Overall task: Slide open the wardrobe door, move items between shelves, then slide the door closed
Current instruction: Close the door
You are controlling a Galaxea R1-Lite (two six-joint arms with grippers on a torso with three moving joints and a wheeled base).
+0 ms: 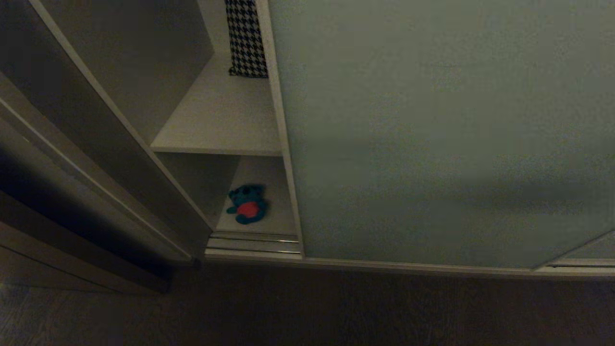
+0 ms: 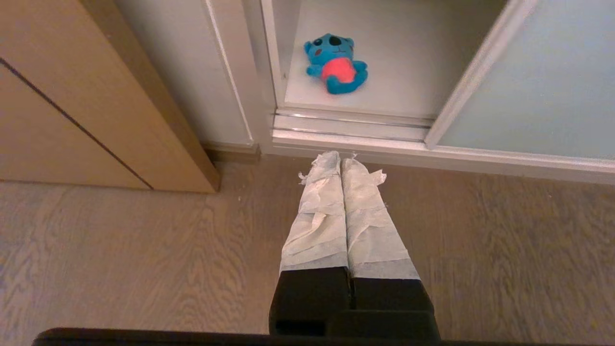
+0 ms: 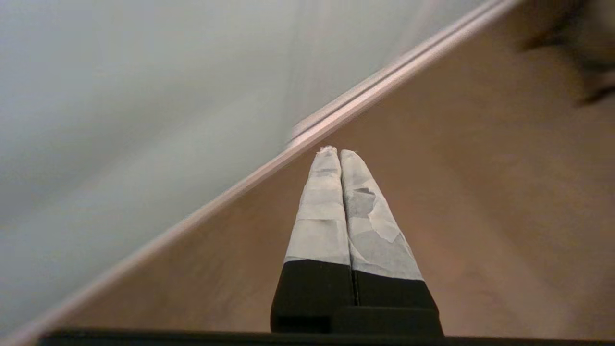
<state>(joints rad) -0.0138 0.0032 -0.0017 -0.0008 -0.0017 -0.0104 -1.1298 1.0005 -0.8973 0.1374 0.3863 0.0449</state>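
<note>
Both grippers pressed shut and empty above the wood-grain floor, with the wardrobe standing partly open.

Left gripper (image 2: 341,161), its two tape-wrapped fingers (image 2: 319,216) closed flat together and holding nothing, points at the pale metal floor track (image 2: 350,126) in the left wrist view. In the head view, going left to right: the dark brown wooden side panel (image 1: 72,125) fills the left; the plain white upper shelf (image 1: 221,120) carries the black-and-white houndstooth cushion (image 1: 246,38) at the top centre; on the white bottom shelf (image 1: 276,211) just below lies the small teal-blue plush bear with a red belly (image 1: 247,204), on its back near the track; the matte pale grey-green sliding wardrobe door (image 1: 442,129) covers everything to the right. Right gripper (image 3: 340,153), likewise shut and empty, hangs over the floor beside the door's lower rail.
</note>
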